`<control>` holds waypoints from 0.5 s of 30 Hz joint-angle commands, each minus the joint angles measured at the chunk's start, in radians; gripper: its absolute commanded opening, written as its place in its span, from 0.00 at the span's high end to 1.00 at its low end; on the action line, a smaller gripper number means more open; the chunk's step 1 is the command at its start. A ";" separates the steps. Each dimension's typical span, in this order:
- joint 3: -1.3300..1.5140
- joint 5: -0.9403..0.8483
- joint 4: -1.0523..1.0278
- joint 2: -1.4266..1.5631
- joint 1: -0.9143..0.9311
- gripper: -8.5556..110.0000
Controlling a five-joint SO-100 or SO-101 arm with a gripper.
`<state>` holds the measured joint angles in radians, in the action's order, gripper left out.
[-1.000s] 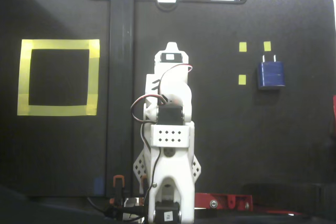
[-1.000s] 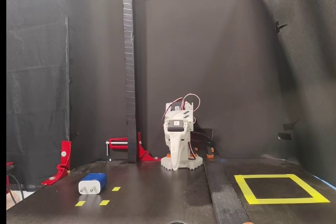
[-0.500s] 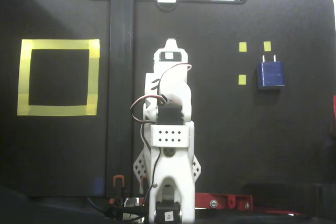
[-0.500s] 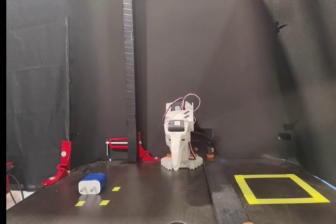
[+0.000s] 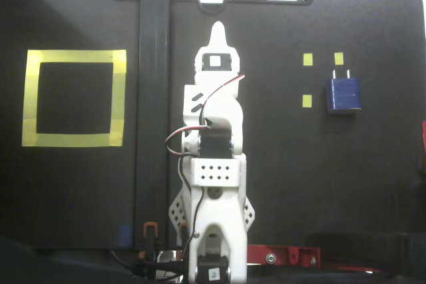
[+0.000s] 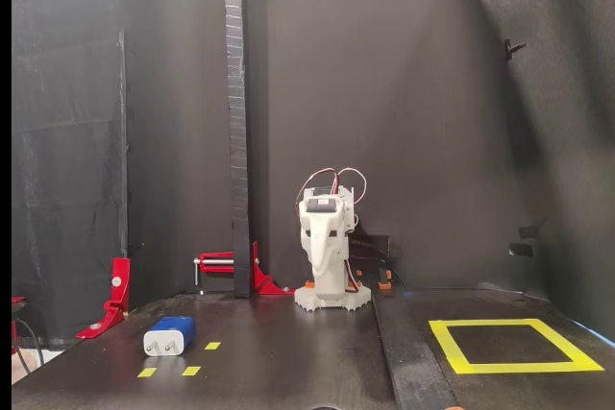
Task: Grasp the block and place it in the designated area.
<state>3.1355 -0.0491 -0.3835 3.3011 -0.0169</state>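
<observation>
One black table (image 5: pixel 286 184) carries block (image 5: pixel 343 94) and designated area (image 5: pixel 73 98), well apart.

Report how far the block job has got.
Nothing looks done: the block lies by the small yellow tape squares, far from the designated area. In hand: nothing; the gripper is empty, pointing between the two. Left: reach the block, grasp it, carry it across, set it inside the yellow frame.

The white arm (image 6: pixel 327 256) stands folded at the far centre of the black tabletop (image 6: pixel 288 352). At about 8 o'clock from it, the block (image 6: pixel 169 335) lies flat among small yellow tape squares (image 6: pixel 192 370). The designated area (image 6: pixel 514 346) sits at 4 o'clock, well apart from both.
</observation>
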 commanded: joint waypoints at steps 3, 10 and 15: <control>0.008 -0.006 0.104 0.006 0.006 0.93; 0.008 -0.006 0.255 0.006 0.006 0.93; 0.008 -0.006 0.307 0.006 0.009 0.93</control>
<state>3.1355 -0.0491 -0.0997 3.3011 -0.0153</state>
